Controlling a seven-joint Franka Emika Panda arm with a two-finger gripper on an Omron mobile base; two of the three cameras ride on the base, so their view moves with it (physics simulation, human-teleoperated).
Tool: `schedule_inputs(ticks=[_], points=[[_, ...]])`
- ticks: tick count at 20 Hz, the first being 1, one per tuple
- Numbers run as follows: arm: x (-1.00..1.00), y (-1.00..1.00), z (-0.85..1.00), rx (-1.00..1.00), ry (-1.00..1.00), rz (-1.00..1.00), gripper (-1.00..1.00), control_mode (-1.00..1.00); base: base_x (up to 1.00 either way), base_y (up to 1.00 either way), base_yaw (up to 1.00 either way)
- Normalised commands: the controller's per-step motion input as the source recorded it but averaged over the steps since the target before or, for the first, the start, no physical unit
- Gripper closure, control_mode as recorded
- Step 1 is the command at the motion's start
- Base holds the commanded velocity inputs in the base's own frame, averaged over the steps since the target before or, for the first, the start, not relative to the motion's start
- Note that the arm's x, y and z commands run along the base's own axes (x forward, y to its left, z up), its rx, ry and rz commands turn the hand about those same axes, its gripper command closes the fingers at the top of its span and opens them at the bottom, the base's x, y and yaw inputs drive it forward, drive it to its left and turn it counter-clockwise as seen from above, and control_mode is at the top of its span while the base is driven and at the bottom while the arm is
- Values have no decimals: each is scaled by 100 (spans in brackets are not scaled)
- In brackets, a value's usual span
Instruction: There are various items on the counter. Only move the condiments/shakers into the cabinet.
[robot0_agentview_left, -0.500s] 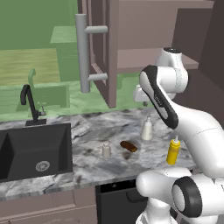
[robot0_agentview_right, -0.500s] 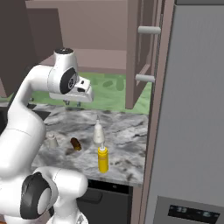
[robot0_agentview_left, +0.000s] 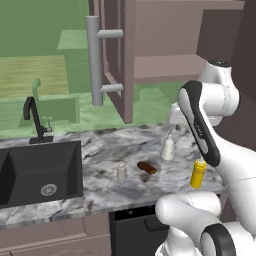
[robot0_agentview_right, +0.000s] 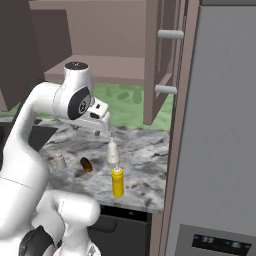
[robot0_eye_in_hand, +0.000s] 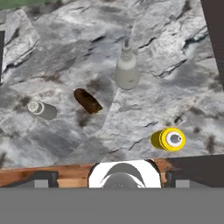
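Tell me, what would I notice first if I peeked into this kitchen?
Probably the big white robot arm reaching over the marbled counter. Below it stand a yellow squeeze bottle near the front edge and a white bottle behind it. Above, the cabinet door hangs open.

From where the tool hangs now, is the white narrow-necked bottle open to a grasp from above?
Probably yes: the tool hangs open above the white narrow-necked bottle, which stands apart from the yellow squeeze bottle and brown lump.
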Motion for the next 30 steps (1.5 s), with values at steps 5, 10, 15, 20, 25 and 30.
schedule_inputs(ticks=[5,10,15,20,25,30], points=[[-96,-69,-37,5,2,-28,-100,-100,0,0,0],[-59,-46,-43,0,14,-25,-100,-100,0,0,0],[-7,-14,-41,-3,4,-8,-100,-100,0,0,0],[3,0,-47,-13,-7,0,-100,-100,0,0,0],[0,0,-40,-8,-10,0,-100,-100,0,0,0],[0,0,-41,-1,-20,0,-100,-100,0,0,0]])
